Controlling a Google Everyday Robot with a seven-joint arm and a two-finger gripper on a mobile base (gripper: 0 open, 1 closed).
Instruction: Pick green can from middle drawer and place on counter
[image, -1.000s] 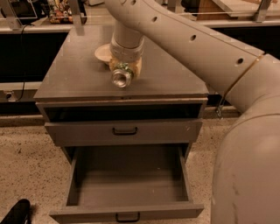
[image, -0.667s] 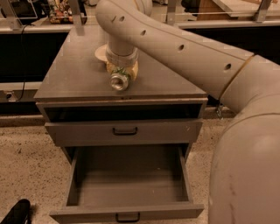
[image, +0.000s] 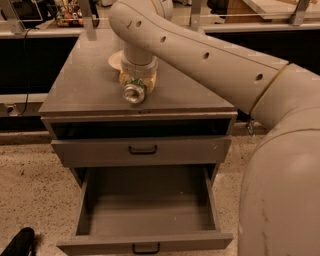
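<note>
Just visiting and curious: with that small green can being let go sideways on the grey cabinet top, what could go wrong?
The two-finger gripper is letting go of the small green metal can lying on its side near the front of the flat grey counter; released so, it might roll off toward the open grey middle drawer. The white bowl sits right behind the gripper and could get nudged.

A white bowl (image: 115, 61) sits on the worktop (image: 80, 85) just behind the gripper (image: 135, 86), which hangs low near the front edge. The upper drawer front (image: 100, 150) carries a black handle (image: 142, 149). On the speckled floor (image: 30, 190), bottom-left, lies a dark object (image: 20, 242), perhaps a shoe.
</note>
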